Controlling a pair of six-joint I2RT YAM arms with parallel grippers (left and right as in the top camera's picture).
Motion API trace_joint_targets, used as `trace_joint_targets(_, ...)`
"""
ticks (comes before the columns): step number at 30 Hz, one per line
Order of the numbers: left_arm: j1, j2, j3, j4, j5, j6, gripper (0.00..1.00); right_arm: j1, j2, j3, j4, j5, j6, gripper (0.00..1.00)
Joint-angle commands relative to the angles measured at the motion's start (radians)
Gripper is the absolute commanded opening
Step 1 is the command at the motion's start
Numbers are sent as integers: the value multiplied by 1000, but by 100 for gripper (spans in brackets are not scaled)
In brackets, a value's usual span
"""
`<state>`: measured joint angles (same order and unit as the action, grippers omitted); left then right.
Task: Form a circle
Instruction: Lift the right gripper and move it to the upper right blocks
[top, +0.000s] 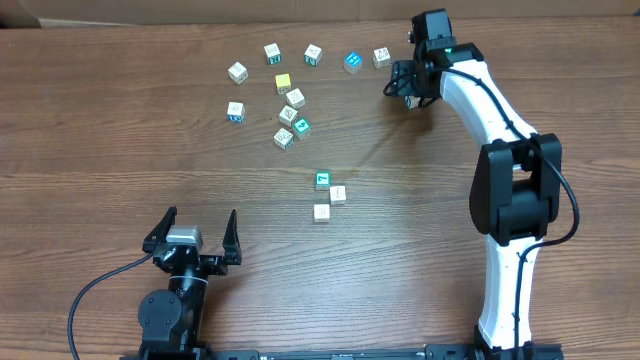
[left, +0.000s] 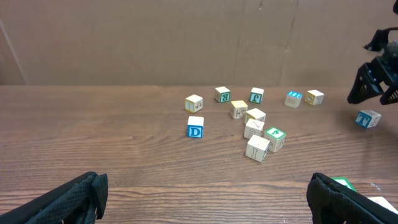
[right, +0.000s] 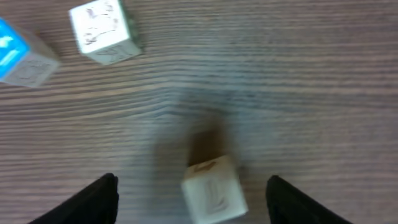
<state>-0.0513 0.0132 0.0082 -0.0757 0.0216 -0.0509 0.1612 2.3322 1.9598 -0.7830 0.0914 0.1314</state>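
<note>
You are at the fetching step: the circle (top: 335, 194) is only begun. In the overhead view it reads as a short arc of a green-topped cube (top: 322, 180) and two whitish ones close together, with a gap on the side away from the right arm. Your right gripper (right: 191, 193) is well beyond that group, past the scattered cubes (top: 290, 100), at the far end of the table (top: 120, 150). Its fingers stand wide apart with a pale lettered cube (right: 211, 190) between them, a clear gap on each side, so it grips nothing. That picture is blurred, so I cannot tell whether the cube sits square to the fingers. I judge the next move to be closing on this cube. Centre it first, as it lies a little nearer one finger, and come low enough that the pads meet its flat sides. Then lift it clear of the two cubes beside it and carry it to the group's open side, setting it down without knocking the three already there. Your left gripper (top: 200, 214) waits spread and empty on the near side of the group.
</note>
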Motion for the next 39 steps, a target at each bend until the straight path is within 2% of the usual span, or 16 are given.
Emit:
trace_joint_targets(1,7,-8,-3,-2,-3,14,99,-28,1,1,13,24,-13,67)
trace_joint_targets(10,7,-8,-3,-2,-3,14,100,-38,7,-25,23,17,-32,64)
trace_joint_targets(14,7,-8,-3,-2,-3,14,100,-37,7,-25,27,-60,-37,63)
trace_joint_targets(18,7,-8,-3,-2,-3,14,100,-37,11,-25,24,-68,-38,54)
trace_joint_targets(26,7,-8,-3,-2,-3,14,100,-37,47,-25,24,-68,-59,54)
trace_joint_targets(30,7,-8,-3,-2,-3,14,100,-37,48,-25,28,-69,-58,43)
trace_joint_targets(36,7,-8,-3,-2,-3,14,100,-37,49,-26,12,-71,-58,47)
trace_joint_targets(39,7,-8,-3,-2,-3,14,100,-37,49,-26,15,-71,-58,40)
